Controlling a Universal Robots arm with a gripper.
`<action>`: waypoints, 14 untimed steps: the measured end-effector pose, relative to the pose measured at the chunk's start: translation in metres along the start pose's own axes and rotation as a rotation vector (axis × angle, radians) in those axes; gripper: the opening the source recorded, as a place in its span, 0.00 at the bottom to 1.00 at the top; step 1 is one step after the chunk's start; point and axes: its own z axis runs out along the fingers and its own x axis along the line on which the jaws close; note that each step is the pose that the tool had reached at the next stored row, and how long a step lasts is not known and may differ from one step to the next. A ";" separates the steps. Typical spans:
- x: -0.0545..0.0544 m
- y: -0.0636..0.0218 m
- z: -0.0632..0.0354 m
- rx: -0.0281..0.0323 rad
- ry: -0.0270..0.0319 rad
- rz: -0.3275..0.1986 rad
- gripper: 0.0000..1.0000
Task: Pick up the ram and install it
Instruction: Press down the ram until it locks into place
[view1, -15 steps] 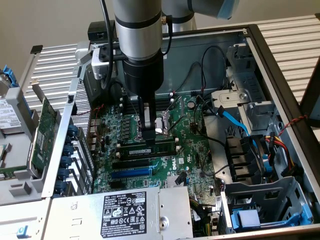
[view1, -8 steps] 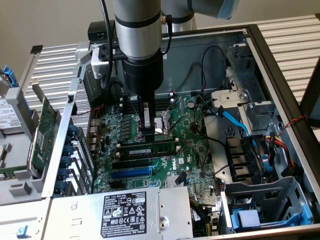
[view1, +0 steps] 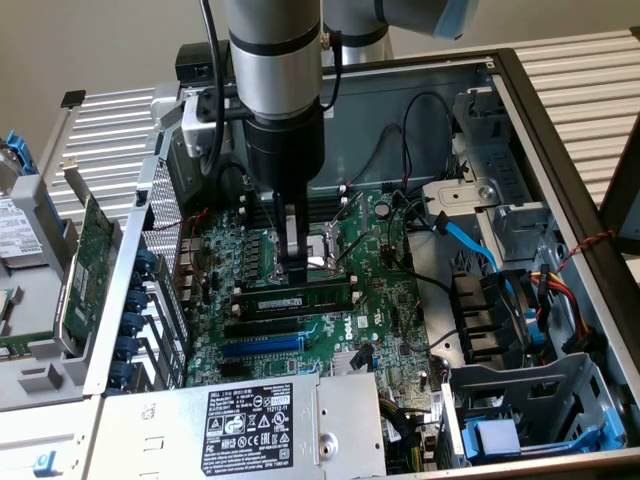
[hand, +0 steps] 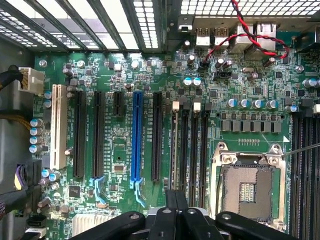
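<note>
The ram is a long, narrow green stick with a white label. It stands on edge across the motherboard inside the open computer case, just in front of the CPU socket. My gripper comes straight down toward the middle of the ram's top edge, its two fingers pressed together just above it. In the wrist view the black fingertips meet over one long black memory slot, where the ram shows only as a thin edge-on line.
A larger green expansion card sits in the swung-out bracket at the exterior view's left. The labelled power supply lies in front. A blue cable, a fan and drive cages crowd the exterior view's right.
</note>
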 end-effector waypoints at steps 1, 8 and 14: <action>0.000 0.0004 0.0010 0.0000 0.0001 0.000 0.11; 0.000 0.0009 0.0059 0.0013 0.0001 0.000 0.11; 0.000 0.0010 0.0076 0.0037 0.0000 0.000 0.11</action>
